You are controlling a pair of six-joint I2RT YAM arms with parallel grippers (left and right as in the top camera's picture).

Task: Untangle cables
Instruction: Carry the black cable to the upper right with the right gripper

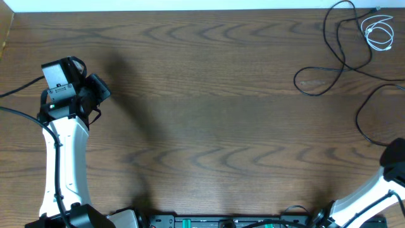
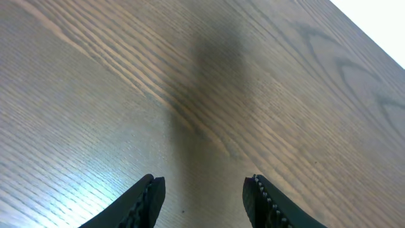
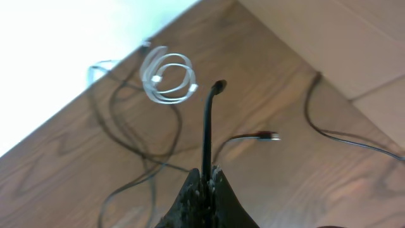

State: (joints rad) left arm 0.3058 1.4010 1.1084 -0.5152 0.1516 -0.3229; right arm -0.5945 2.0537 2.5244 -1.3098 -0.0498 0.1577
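Note:
The long black cable (image 1: 329, 63) lies in loose loops at the table's far right. The short white cable (image 1: 378, 31) sits coiled by the back right corner, beside those loops. In the right wrist view my right gripper (image 3: 207, 172) is shut on a stretch of the black cable (image 3: 207, 126), whose short end sticks up past the jaws. Beyond it lie the white coil (image 3: 168, 79) and a small plug end (image 3: 269, 135) of a black cord. My left gripper (image 2: 204, 183) is open over bare wood at the far left (image 1: 95, 88), with nothing between its fingers.
The brown wooden table (image 1: 209, 126) ends at a white back edge. The right arm (image 1: 380, 183) enters from the bottom right corner. The left arm's white link (image 1: 63, 164) rises along the left side, with its own thick wires beside it.

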